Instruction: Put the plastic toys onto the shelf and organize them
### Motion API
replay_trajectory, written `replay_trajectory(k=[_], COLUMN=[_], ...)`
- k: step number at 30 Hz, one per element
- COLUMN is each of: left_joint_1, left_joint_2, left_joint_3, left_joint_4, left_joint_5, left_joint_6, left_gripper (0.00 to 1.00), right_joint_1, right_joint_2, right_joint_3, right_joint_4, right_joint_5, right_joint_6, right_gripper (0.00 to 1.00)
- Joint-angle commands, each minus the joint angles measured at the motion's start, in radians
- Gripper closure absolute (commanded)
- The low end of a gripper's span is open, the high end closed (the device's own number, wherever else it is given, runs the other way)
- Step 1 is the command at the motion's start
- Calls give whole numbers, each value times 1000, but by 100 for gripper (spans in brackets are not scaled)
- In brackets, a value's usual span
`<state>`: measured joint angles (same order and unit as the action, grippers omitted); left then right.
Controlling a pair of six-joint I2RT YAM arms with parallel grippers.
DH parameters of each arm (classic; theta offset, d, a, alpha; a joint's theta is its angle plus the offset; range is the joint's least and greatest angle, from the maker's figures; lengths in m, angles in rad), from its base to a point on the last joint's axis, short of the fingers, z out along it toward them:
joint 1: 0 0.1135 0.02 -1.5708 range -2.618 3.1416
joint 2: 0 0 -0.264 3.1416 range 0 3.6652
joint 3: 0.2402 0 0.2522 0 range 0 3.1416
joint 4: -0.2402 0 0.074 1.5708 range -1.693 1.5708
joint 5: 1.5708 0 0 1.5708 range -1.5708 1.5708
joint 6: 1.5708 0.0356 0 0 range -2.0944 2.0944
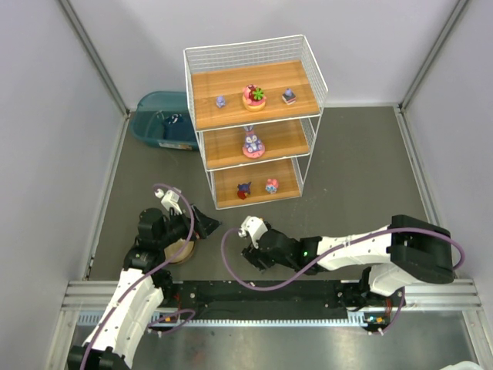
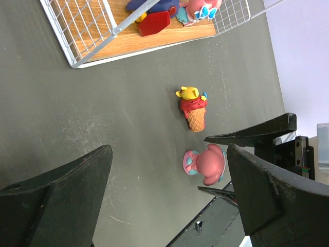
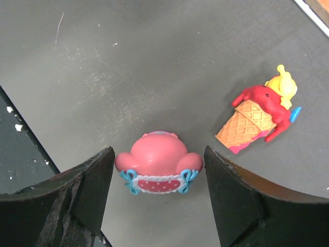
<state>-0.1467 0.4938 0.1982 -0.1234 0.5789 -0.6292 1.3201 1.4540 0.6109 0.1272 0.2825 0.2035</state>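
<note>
The shelf (image 1: pixel 231 85) stands at the back, and its lowest board shows in the left wrist view (image 2: pixel 97 31). It holds a pink flower-topped disc (image 1: pixel 254 96), a purple-eared bunny (image 1: pixel 252 142) and several small figurines. On the floor lie a pink round toy (image 3: pixel 157 162) and a red and yellow ice-cream-cone toy (image 3: pixel 257 118). Both also show in the left wrist view, the pink toy (image 2: pixel 205 163) and the cone toy (image 2: pixel 193 109). My right gripper (image 3: pixel 157 177) is open, one finger on each side of the pink toy, with small gaps. My left gripper (image 2: pixel 169 190) is open and empty, just left of it.
A teal bin (image 1: pixel 166 119) stands left of the shelf. A tan round bowl (image 1: pixel 181 250) sits under my left arm. Both grippers, the left (image 1: pixel 206 225) and the right (image 1: pixel 250 245), are close together in front of the shelf. Grey walls enclose the floor.
</note>
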Motion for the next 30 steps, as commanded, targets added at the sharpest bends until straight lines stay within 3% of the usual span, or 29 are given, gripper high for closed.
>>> replay_trajectory(k=[1,6,30], left_joint_1=[-2,-2,-2], left_joint_2=[3,2,-23], left_joint_3=[14,14,64], left_joint_4=[28,28,-48], left_joint_5=[-2,-4,-59], left_joint_6=[8,-1,31], left_gripper=[1,1,1], right_joint_1=[13,13,42], right_joint_2=[-20,-29,-138], right_joint_3=[15,7,-160], right_joint_4=[61,83,299], right_joint_5=[26,46,87], right_joint_6=[5,-1,-30], right_gripper=[24,14,10])
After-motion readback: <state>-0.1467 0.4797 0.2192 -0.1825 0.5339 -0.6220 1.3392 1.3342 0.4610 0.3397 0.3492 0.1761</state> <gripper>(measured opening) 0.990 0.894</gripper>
